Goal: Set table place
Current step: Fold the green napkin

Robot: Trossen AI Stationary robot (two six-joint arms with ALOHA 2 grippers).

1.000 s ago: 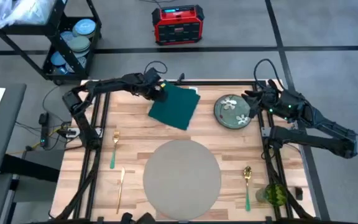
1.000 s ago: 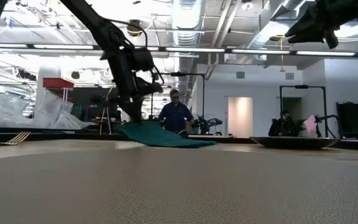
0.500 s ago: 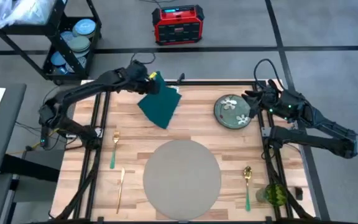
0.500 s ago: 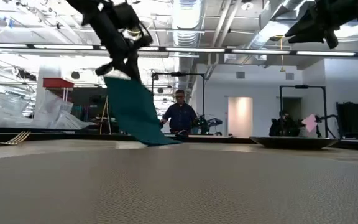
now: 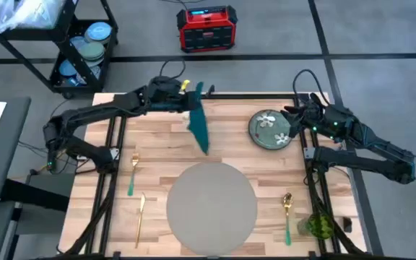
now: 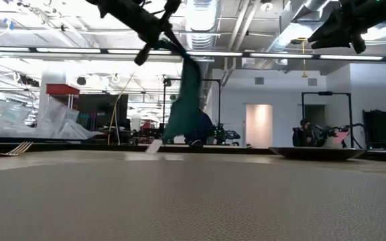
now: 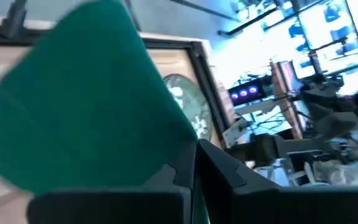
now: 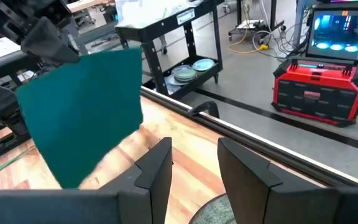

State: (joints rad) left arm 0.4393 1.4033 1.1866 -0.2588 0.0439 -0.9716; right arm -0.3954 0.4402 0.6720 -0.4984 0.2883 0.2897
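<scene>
A dark green napkin (image 5: 198,123) hangs in the air over the far middle of the wooden table (image 5: 150,144), with my left gripper (image 5: 186,92) shut on its top. Its lower end (image 6: 174,132) swings just above the tabletop. The round grey placemat (image 5: 211,202) lies flat at the near middle. A grey-green flowered plate (image 5: 269,130) sits flat on the wood at the far right. My right gripper (image 5: 289,115) hovers open over the plate's right rim, its fingers (image 8: 157,168) holding nothing. My left gripper pinches the napkin's top edge (image 6: 173,45) between its two fingers, reaching in high from the table's left. One layer or several, I cannot tell. The cloth (image 7: 166,149) hangs slack below the fingers, lifted off the table.
A gold fork with a green handle (image 5: 132,173) and a gold knife (image 5: 141,217) lie left of the placemat. A spoon (image 5: 287,213) and a green glass (image 5: 320,225) are at its right. Beyond the far edge stand a black cart of dishes (image 5: 85,47) and a red box (image 5: 206,27).
My left gripper has risen and swung toward the table's right with the napkin. The napkin lay spread on the table, then hung with its lower end still down; now it hangs clear and shows edge-on from above.
</scene>
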